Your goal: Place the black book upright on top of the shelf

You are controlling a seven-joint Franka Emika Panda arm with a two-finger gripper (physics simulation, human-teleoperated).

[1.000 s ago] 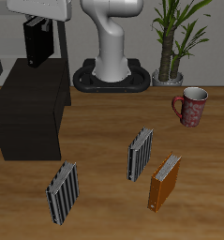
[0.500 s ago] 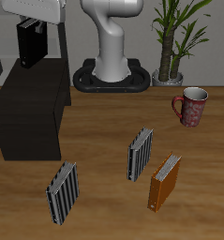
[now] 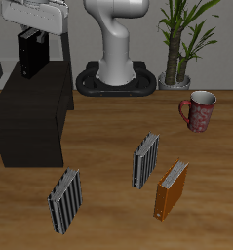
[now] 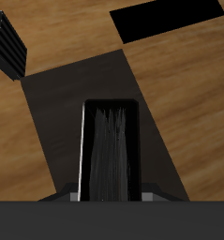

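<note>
**Book held upright over the shelf top**

Our jaws pinch the black book (image 3: 31,53) by its upper end, and it hangs upright from the gripper (image 3: 34,29) above the back part of the shelf (image 3: 30,117). In the wrist view the book (image 4: 111,150) runs straight down from us, with the shelf's dark top (image 4: 85,89) beneath it; we cannot tell whether its lower edge touches yet.

We judge the book thin, stiff and light, easy to carry but quick to tip, since it would stand only on its narrow bottom edge. The grip near the top looks right for setting it down straight.

The shelf is broad, flat and level. Beyond it the wooden tabletop (image 3: 118,205) carries two grey striped books (image 3: 64,200), an orange-brown book (image 3: 171,188), a mug (image 3: 200,110) and a potted plant (image 3: 181,39) farther back.
</note>
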